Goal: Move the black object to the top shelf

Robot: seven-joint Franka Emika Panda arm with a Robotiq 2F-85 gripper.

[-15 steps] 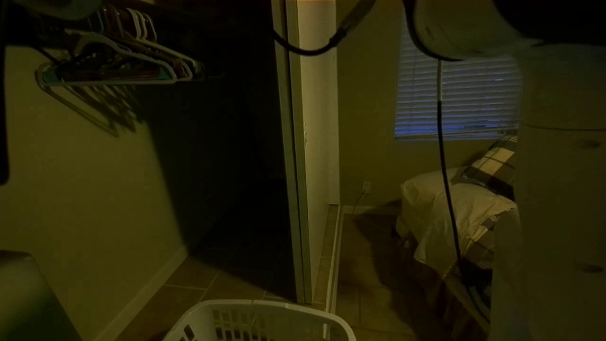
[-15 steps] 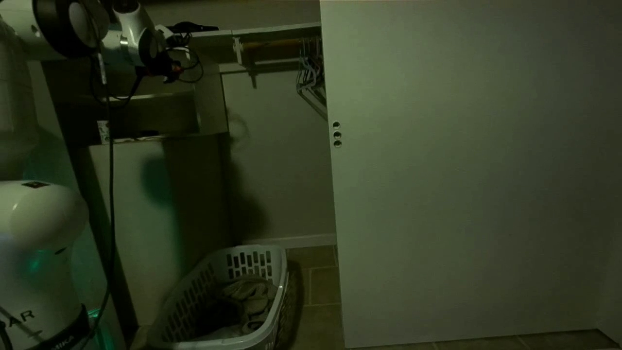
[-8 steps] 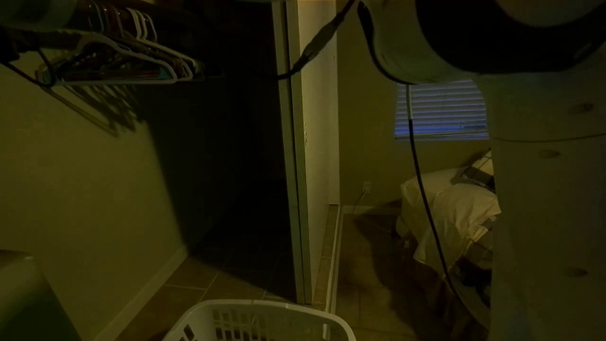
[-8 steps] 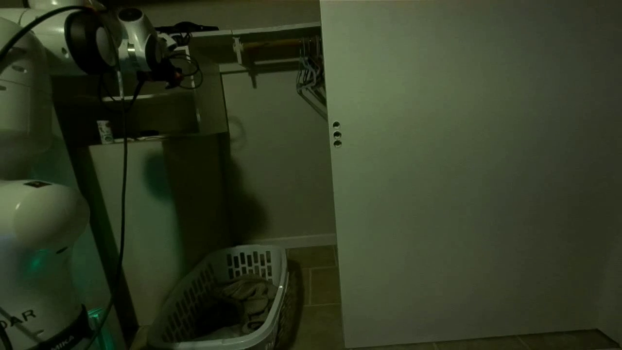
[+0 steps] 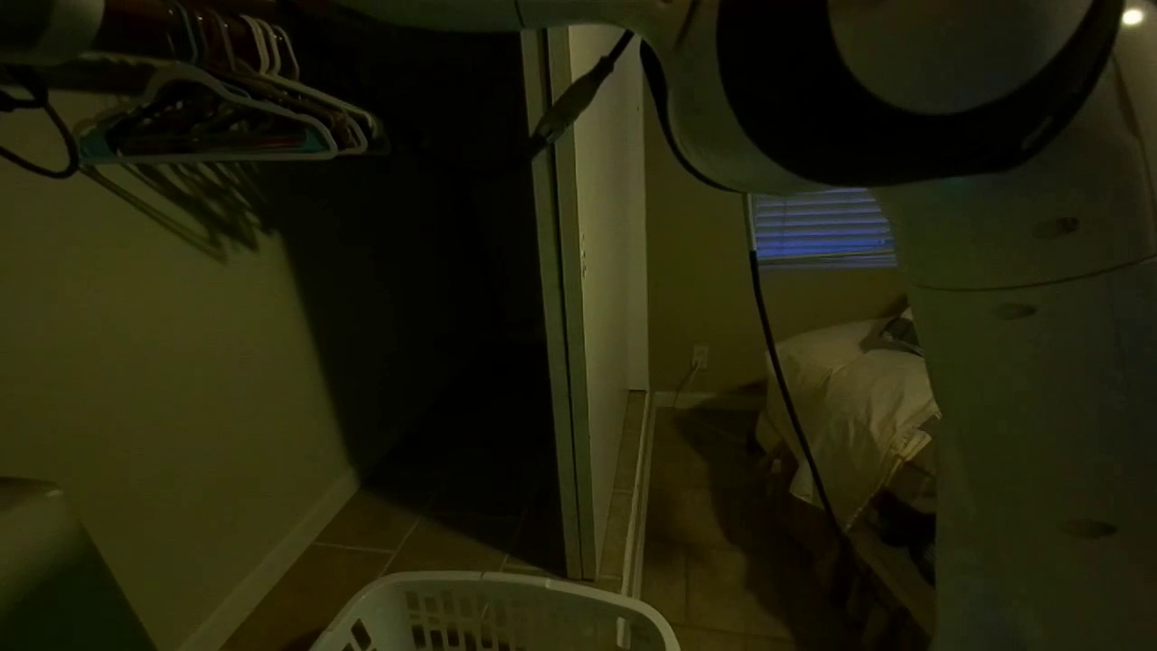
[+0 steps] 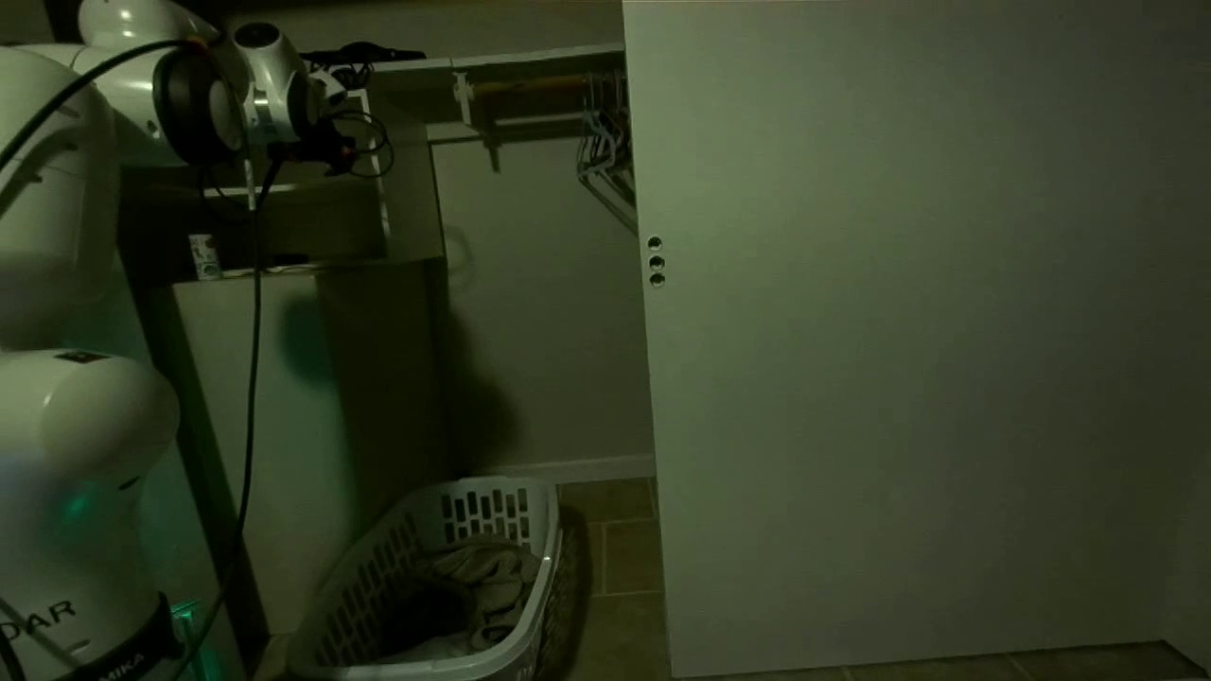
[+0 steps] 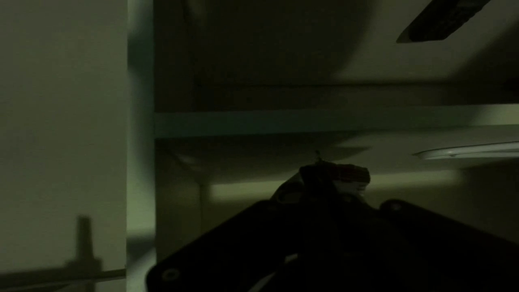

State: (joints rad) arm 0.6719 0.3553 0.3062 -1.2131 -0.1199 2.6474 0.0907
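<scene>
An exterior view faces the window (image 5: 818,233) past the Panda arm (image 5: 1039,407); an exterior view, the closet (image 6: 558,312); laundry basket (image 6: 547,567) in both. Wrist view: shelving (image 7: 324,120), close.

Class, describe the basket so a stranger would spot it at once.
In an exterior view, start at the large pale door. Left of its lower part, past the floor tiles, is a white basket with crumpled cloth inside. Its slotted walls set it apart from the smooth panel behind it.

You have open-fronted cubbies (image 7: 259,52) either side of the shelf board (image 7: 324,120), bounded by the upright panel (image 7: 140,170). Between cabinet (image 6: 409,203) and door (image 6: 918,331), you have room below the top shelf (image 6: 539,58) and hangers (image 6: 604,161).
</scene>
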